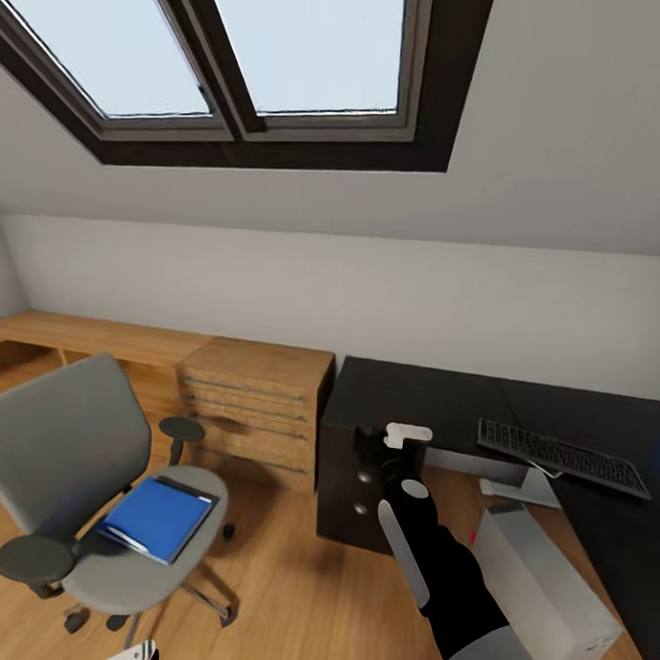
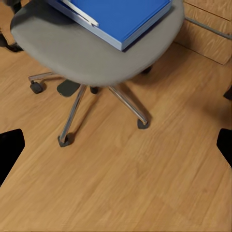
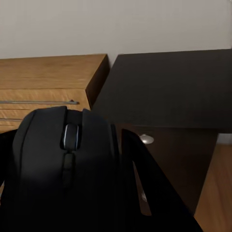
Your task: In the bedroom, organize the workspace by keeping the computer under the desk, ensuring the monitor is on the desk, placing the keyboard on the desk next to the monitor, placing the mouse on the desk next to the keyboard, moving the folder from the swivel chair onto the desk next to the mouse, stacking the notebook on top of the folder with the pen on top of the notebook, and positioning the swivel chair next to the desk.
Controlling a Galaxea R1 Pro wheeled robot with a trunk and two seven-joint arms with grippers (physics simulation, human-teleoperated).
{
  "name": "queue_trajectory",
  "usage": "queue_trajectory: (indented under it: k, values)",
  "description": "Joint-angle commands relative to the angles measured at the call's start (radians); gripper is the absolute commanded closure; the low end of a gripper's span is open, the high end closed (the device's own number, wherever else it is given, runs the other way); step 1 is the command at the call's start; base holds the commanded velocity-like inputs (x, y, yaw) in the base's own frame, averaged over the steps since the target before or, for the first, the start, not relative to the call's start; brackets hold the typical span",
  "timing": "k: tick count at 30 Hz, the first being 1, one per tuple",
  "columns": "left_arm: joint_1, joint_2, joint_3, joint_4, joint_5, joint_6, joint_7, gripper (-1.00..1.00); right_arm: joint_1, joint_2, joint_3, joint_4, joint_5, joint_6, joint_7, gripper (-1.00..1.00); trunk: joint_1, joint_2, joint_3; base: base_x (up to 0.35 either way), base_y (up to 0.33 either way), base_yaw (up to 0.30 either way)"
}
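The black desk (image 1: 433, 397) occupies the right half of the head view, with the keyboard (image 1: 562, 458) lying on it at right. The grey swivel chair (image 1: 65, 453) stands at lower left on the wooden floor (image 1: 290, 588) and carries the blue folder (image 1: 159, 517) on its seat. A wooden drawer unit (image 1: 255, 408) stands between chair and desk. The right gripper (image 1: 387, 446) is clamped on the black mouse (image 3: 65, 164) (near the desk's front corner). The left gripper (image 2: 116, 147) has its fingers spread apart above the floor.

The right arm (image 1: 445, 565) is glossy black with a pale grey panel (white fitting at its wrist).
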Motion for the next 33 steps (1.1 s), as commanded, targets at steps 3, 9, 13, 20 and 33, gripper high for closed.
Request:
queue_trajectory:
  k: [3,9,13,20,33]
  values:
    - [0.0,0.001,-0.005,-0.001,0.007,-0.006,0.006,-1.0,-0.001,0.0,0.002,-0.001,-0.009,0.003,-0.01,1.0,0.001,-0.001,-0.001,0.321,0.0,0.0]
    - [0.0,0.0,-0.005,0.001,-0.009,-0.004,0.006,-1.0,-0.001,0.0,0.002,-0.001,-0.009,0.003,-0.01,1.0,0.001,-0.001,-0.001,0.321,0.0,0.0]
    - [0.0,-0.002,-0.005,0.002,-0.011,-0.003,0.006,-1.0,-0.001,0.0,0.002,-0.001,-0.009,0.002,-0.01,1.0,0.001,-0.001,-0.001,0.322,0.0,0.012]
    - [0.0,-0.006,-0.005,0.002,-0.013,-0.003,0.006,-1.0,-0.001,0.001,0.003,0.0,-0.008,0.002,-0.009,1.0,0.001,-0.001,-0.006,0.322,0.0,0.138]
    - [0.0,-0.013,-0.005,0.002,-0.013,-0.003,0.006,-1.0,-0.001,0.0,0.003,0.015,-0.007,-0.001,-0.006,1.0,0.001,-0.001,-0.012,0.322,0.0,0.088]
